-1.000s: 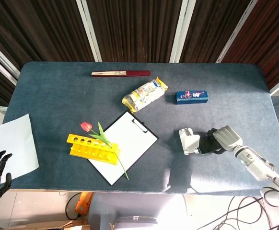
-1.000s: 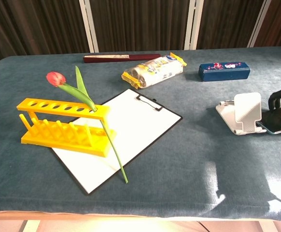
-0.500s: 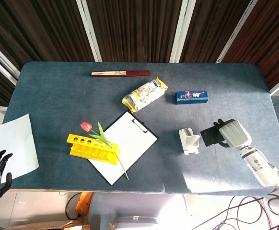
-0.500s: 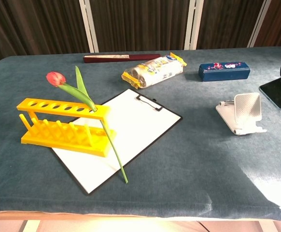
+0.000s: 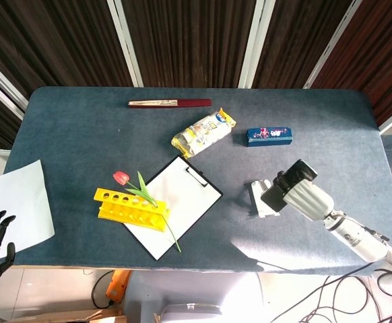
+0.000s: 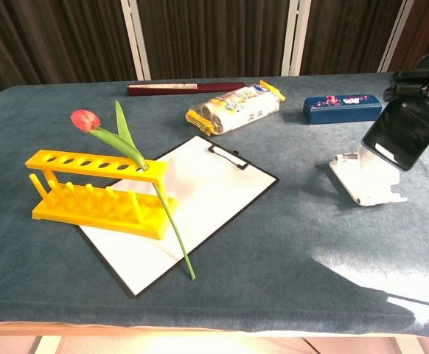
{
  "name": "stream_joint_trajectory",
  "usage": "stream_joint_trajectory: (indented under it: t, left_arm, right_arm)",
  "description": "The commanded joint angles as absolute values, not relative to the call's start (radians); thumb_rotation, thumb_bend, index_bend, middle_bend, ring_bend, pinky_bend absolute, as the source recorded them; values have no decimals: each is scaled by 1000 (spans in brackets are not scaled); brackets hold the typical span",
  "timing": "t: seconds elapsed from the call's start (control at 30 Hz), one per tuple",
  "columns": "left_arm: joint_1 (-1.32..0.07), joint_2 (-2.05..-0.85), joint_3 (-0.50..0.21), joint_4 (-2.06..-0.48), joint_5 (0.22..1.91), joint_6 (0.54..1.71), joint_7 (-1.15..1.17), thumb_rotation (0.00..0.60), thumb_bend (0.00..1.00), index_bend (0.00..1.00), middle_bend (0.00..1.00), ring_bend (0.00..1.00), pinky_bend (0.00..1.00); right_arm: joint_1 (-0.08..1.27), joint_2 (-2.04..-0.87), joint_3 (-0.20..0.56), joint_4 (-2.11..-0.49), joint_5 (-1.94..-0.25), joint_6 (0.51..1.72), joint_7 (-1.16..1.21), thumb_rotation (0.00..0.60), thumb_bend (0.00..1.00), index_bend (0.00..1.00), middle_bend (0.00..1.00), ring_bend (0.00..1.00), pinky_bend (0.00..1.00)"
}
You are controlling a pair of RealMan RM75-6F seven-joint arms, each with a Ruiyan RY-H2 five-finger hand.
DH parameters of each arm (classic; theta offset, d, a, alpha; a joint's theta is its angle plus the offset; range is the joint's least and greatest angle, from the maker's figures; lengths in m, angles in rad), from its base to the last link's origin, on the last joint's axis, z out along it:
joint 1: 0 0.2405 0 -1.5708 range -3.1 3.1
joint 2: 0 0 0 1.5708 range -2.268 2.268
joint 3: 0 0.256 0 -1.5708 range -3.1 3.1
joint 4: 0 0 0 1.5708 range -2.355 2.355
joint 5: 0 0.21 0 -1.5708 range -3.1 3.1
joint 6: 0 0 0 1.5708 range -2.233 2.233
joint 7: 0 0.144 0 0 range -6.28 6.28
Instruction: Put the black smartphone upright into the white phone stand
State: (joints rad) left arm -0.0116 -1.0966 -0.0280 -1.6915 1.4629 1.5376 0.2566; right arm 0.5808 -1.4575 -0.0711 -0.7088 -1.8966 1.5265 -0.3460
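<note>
Smartphone (image 6: 402, 133) held in right robot hand (image 5: 305, 195), above stand (image 6: 369, 184)

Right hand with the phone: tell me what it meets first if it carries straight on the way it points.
Probably the white phone stand: the right hand holds the black phone tilted just above it, though depth is unclear.

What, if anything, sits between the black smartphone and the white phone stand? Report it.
Nothing visible does. The right hand holds the black smartphone in the air just above the white phone stand, with open space between them. The blue box lies farther back, out of the path.
</note>
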Motion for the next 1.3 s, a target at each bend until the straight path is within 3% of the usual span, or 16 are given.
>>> stream_joint_trajectory:
  t: [0.03,0.6,1.3]
  left_arm:
    - [-12,-1096,-28,-1692,1463,1538,256,600,533,190,106,101,266]
    - [-10,-1099,-30,-1694,1456,1539,263,600,533,190,106,101,267]
    - [-9,-1099,-34,-1701,1438,1537,271,600,533,190,105,101,269]
  right_arm:
    - [629,-1485,-101,-627,-1963,1563,-375,600,557,927,784,870,778]
    - [758,-1600,-217,-243,-2099,1677,-346,600,556,927,784,870,778]
    - [791,-1612,-310,-121,-2093,1713,-330,600,557,927,784,870,784]
